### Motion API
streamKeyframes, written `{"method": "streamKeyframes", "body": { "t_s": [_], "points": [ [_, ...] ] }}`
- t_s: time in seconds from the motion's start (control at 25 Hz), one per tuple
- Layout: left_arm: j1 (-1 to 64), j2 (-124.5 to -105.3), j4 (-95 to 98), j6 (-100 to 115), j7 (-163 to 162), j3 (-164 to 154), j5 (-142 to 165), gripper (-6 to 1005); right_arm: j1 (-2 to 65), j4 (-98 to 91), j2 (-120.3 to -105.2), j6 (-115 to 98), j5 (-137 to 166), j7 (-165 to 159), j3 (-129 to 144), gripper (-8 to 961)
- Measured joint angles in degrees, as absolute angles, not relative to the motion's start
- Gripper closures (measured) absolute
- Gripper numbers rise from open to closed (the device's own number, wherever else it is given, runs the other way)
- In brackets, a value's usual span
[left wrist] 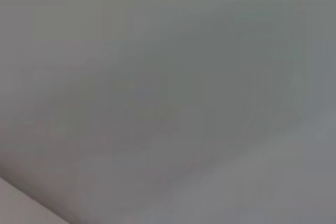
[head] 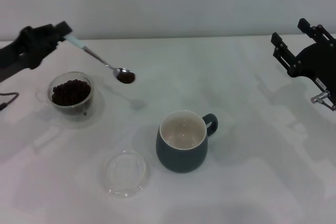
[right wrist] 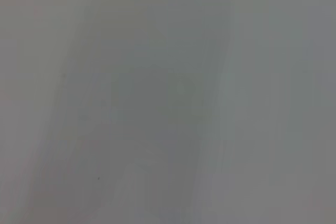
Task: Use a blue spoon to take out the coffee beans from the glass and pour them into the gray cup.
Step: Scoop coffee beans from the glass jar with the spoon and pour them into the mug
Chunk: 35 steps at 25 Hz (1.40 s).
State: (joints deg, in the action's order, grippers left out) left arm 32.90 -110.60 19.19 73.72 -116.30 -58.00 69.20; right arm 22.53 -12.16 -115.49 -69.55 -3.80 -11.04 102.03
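Step in hand: a loaded scoop is being carried from the glass (head: 72, 96) toward the gray cup (head: 182, 141); judged roughly midway through one transfer.
Left tool (head: 62, 31): is being held above the far-left part of the desk (head: 252, 182), pinching the pale end of the blue spoon (head: 100, 61); its fingers are pressed together on the handle.
Blue spoon: is being held tilted, handle high at the tool, bowl low and pointing toward the middle of the desk; the bowl is hanging in the air between glass and cup, nearer the glass.
Coffee beans (head: 70, 92): a dark heap is lying in the glass; a small dark load is being carried in the spoon bowl (head: 125, 76).
Gray cup: is standing upright near the desk's middle, handle turned to the robot's right, cream inside looking bare of beans.
Shallow glass dish (head: 125, 173): is lying just beside the cup on its left, nearer the robot; not needed.
Right tool (head: 299, 45): is parked at the far right, well apart from everything; fingers are spread.
Wrist views: nothing usable is being shown.
Doing it well: the bowl is best kept level while being moved, since beans roll off easily; tipping is best held back until the bowl is fully over the cup's mouth, then done slowly and low.
Risk: beans being spilled onto the desk or into the dish.
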Motion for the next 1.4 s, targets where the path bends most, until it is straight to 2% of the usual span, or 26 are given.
{"method": "streamKeyframes", "body": {
  "t_s": [0.76, 1.4],
  "points": [
    [39.23, -113.52, 19.07, 72.86, -119.52, -67.15, 72.88, 867, 21.57, -11.91, -115.57, -69.87, -3.59, -10.90, 102.84, 275],
    [45.02, -115.00, 19.85, 67.51, -119.33, -67.41, 82.93, 867, 21.26, -11.63, -115.57, -69.88, -3.68, -11.25, 103.91, 275]
  ]
}}
